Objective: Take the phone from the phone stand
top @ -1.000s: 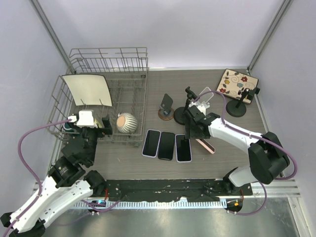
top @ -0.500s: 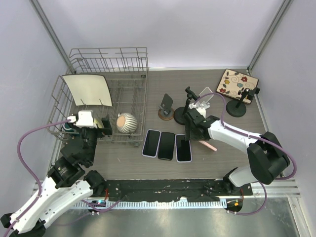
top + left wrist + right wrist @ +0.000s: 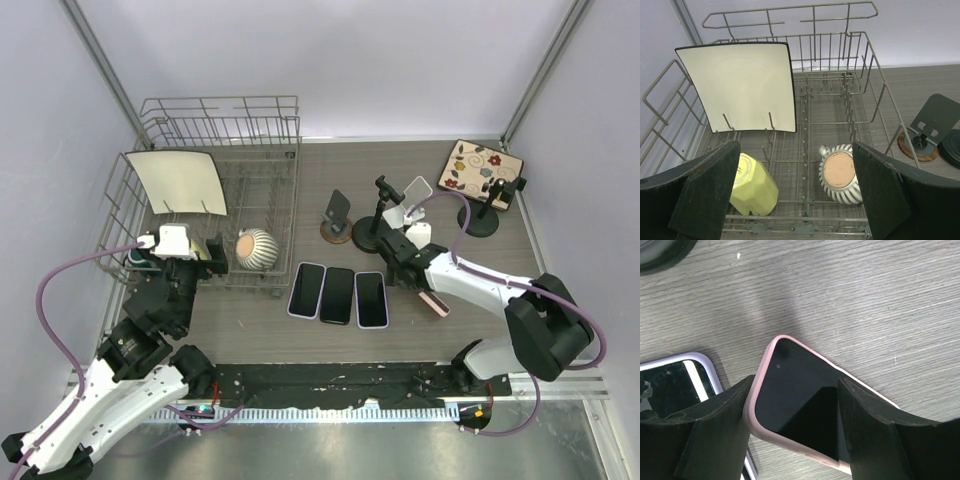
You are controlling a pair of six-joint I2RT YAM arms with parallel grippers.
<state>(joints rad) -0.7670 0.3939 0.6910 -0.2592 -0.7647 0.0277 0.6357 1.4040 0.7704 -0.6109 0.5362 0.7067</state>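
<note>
While the right pincer (image 3: 795, 390) hangs low over the tabletop (image 3: 855, 295), its fingers (image 3: 705, 435) are spread well apart, and the rounded end of the pink-cased phone (image 3: 790, 385) lies in the gap between them. The phone sits slantwise to the jaws rather than square across them. The right finger covers part of it, and the left finger is just beside its corner; whether either pad touches the case cannot be told.

In the top view the phone (image 3: 433, 301) is tilted up on edge, just right of a row of three phones (image 3: 337, 295) and near the phone stand (image 3: 372, 232), apart from it. The left pincer (image 3: 795, 195) gapes wide and grips nothing, hanging over the dish rack (image 3: 875, 95), which carries a square plate (image 3: 740, 85), a yellow cup (image 3: 755, 187) and a striped pot (image 3: 840, 172).
</note>
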